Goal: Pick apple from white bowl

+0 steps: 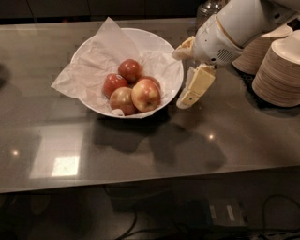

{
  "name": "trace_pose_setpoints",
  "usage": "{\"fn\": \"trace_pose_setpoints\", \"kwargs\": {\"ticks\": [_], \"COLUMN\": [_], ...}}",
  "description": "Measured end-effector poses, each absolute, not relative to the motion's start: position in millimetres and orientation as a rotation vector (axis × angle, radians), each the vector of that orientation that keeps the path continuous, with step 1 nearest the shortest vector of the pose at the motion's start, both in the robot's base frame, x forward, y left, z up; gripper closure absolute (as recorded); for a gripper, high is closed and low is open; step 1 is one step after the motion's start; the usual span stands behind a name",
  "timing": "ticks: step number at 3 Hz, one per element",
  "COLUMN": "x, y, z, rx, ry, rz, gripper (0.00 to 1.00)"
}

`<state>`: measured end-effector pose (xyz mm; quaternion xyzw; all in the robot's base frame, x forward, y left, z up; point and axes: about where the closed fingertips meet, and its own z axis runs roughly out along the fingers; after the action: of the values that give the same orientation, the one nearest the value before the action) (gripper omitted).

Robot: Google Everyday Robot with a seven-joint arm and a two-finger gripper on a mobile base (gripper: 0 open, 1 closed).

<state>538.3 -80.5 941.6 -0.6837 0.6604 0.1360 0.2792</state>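
The white bowl [146,36], lined with crumpled white paper, stands on the dark table. It holds several apples. The apple [146,95], the largest and palest with a red-orange blush, lies at the bowl's front right. Two smaller dark red apples [130,70] lie behind it and a duller apple [123,100] lies to its left. My gripper [180,78] is open and empty, just outside the bowl's right rim. One cream finger [196,86] points down toward the table; the other [184,48] sits above the rim. The gripper is right of the apple and does not touch it.
Stacks of cream paper bowls [281,70] stand at the right edge, close behind the arm. A glass jar [208,9] is at the back. The table's front edge [150,180] runs across the lower part of the view.
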Motion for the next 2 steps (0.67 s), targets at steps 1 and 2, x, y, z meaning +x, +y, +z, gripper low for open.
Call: {"fn": "trace_pose_setpoints", "kwargs": {"ticks": [1,2], "x": [544,545], "y": [-70,-50], "z": [941,942], "rx": [-1.836,-1.857], "ry": [1.748,1.689], "rz": [0.408,0.483], "gripper": [0.12,0.20]}}
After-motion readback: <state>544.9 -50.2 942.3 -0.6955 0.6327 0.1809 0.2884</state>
